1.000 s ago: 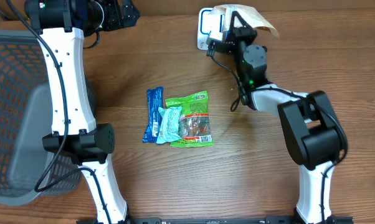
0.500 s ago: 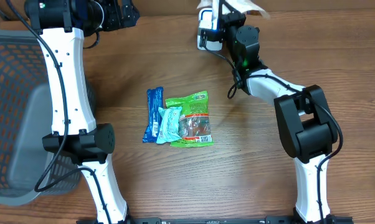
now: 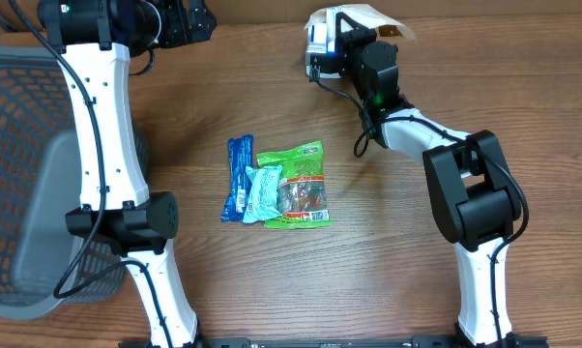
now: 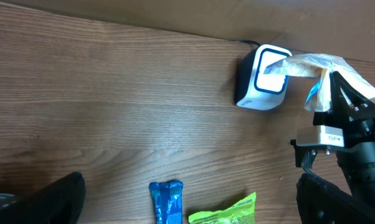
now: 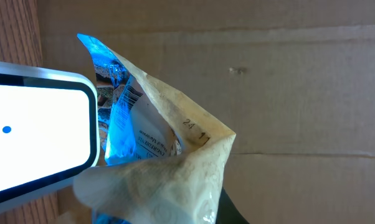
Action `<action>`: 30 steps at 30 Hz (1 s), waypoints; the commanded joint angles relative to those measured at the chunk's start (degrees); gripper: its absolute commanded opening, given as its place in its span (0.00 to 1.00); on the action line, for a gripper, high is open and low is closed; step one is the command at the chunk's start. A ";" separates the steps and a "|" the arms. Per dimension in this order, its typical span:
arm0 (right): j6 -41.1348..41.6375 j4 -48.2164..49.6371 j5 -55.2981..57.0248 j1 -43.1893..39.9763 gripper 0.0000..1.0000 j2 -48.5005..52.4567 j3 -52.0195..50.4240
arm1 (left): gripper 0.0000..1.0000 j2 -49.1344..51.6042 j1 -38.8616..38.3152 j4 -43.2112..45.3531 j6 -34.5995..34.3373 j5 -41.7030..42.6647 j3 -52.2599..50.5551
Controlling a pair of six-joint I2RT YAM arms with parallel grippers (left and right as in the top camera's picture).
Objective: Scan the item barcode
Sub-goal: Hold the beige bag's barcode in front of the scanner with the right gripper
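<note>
Desk, far edge: your right end effector clamps the packet, seemingly touching the scanner; left end effector gapes.

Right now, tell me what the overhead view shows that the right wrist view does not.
Only overhead: the grey basket at the left, plus a blue packet, a pale teal packet and a green packet lying together mid-table. Only right wrist: barcode lines on the tan packet, and a blue dot on the face of the scanner. Both: that packet held up at the scanner.
</note>
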 commanded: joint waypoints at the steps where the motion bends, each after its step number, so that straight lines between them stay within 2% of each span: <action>1: -0.33 0.46 -0.52 -0.26 0.04 0.11 1.73 | 1.00 -0.87 -0.09 0.09 -0.35 0.39 0.81; 12: -2.14 1.68 0.44 -1.07 0.04 0.11 1.73 | 1.00 -0.87 -0.11 0.09 -0.35 0.39 0.81; 17: -1.81 4.17 2.14 0.13 0.04 -2.97 1.73 | 1.00 -0.87 -0.11 0.09 -0.35 0.39 0.81; 20: 4.37 3.56 2.86 0.92 0.04 -7.21 1.70 | 1.00 -0.87 -0.11 0.09 -0.35 0.39 0.81; 22: 7.26 -2.36 5.25 1.86 0.04 -11.15 1.70 | 1.00 -0.87 -0.11 0.09 -0.33 0.39 0.81; 25: 7.56 -24.17 6.73 4.48 0.04 -20.85 1.73 | 1.00 -0.87 -0.11 0.09 -0.33 0.39 0.81; 26: 9.94 -30.12 6.40 5.20 0.04 -23.80 1.73 | 1.00 -0.87 -0.11 0.09 -0.35 0.39 0.81; 28: 26.80 -43.95 5.35 6.82 0.04 -32.20 1.73 | 1.00 -0.87 -0.11 0.09 -0.35 0.39 0.81; 29: 31.06 -46.34 5.03 6.93 0.04 -33.83 1.73 | 1.00 -0.87 -0.11 0.09 -0.35 0.39 0.81; 30: 39.56 -51.32 4.35 7.04 0.04 -36.94 1.73 | 1.00 -0.87 -0.11 0.09 -0.35 0.39 0.81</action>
